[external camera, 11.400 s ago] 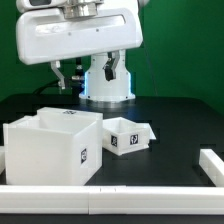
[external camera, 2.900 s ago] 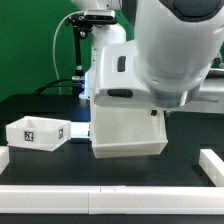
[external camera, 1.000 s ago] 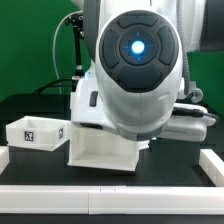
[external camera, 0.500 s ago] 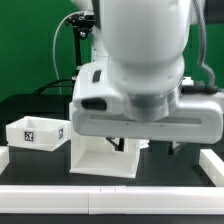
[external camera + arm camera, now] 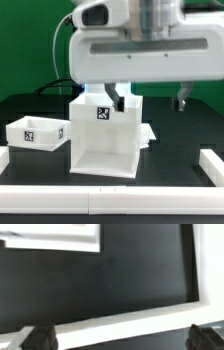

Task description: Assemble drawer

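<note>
The large white box shell [image 5: 104, 140] stands in the middle of the black table with its open side facing the exterior view and a tag near its top. A shallow white tray [image 5: 38, 132] lies at its left. A second small part [image 5: 146, 134] peeks out behind its right side. My gripper [image 5: 150, 99] hangs in front of the shell's top right edge, open and empty. In the wrist view my gripper [image 5: 120, 338] has its fingertips [image 5: 38, 339] wide apart over a white band [image 5: 130, 322]. I cannot tell which part that band is.
Long white bars edge the table at the front [image 5: 110, 193] and at the exterior view's right [image 5: 211, 163]. The wrist view shows bare black table [image 5: 100, 280], a white strip [image 5: 208, 263] and a white piece [image 5: 50, 238].
The arm has swung, uncovering the box shell. Since 2.9 s ago the shell has shifted toward the exterior view's left. The jaws hold nothing now.
</note>
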Motion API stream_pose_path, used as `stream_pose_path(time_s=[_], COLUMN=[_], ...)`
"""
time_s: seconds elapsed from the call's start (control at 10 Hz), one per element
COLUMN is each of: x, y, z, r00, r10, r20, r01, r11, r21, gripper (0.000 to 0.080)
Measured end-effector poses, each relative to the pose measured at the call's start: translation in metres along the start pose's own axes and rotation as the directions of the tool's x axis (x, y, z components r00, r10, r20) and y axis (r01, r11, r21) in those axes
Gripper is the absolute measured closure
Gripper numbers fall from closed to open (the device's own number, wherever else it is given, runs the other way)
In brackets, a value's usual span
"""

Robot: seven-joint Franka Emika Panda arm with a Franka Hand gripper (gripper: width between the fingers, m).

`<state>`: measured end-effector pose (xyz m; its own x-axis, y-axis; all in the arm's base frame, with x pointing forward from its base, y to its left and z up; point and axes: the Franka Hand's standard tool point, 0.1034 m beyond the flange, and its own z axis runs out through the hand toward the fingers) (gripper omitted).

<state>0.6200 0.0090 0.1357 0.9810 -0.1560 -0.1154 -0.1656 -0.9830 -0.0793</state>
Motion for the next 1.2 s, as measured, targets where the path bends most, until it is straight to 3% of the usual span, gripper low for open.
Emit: stream_pose_path(time_s=[0.3,0.7,0.8,0.9,1.1,1.2], x=[-0.028,-0.029,-0.03,-0.032,-0.04,-0.047], y=[0.04,0.039,0.045,0.071,0.115,0.126], z=[-0.02,-0.02,-0.019,-0.018,-0.01,0.0], r00=[0.969,0.958,0.96,0.963,0.965,0.966], r10=[0.035,0.036,0.025,0.051,0.049,0.058], r20=[-0.246,-0.285,-0.278,-0.263,-0.258,-0.253], r01=[-0.036,-0.038,-0.024,-0.044,-0.044,-0.055], r11=[0.999,0.999,1.0,0.998,0.999,0.998], r21=[0.0,0.001,0.009,0.035,0.025,0.019], gripper=[0.015,0.015,0.015,0.015,0.015,0.015])
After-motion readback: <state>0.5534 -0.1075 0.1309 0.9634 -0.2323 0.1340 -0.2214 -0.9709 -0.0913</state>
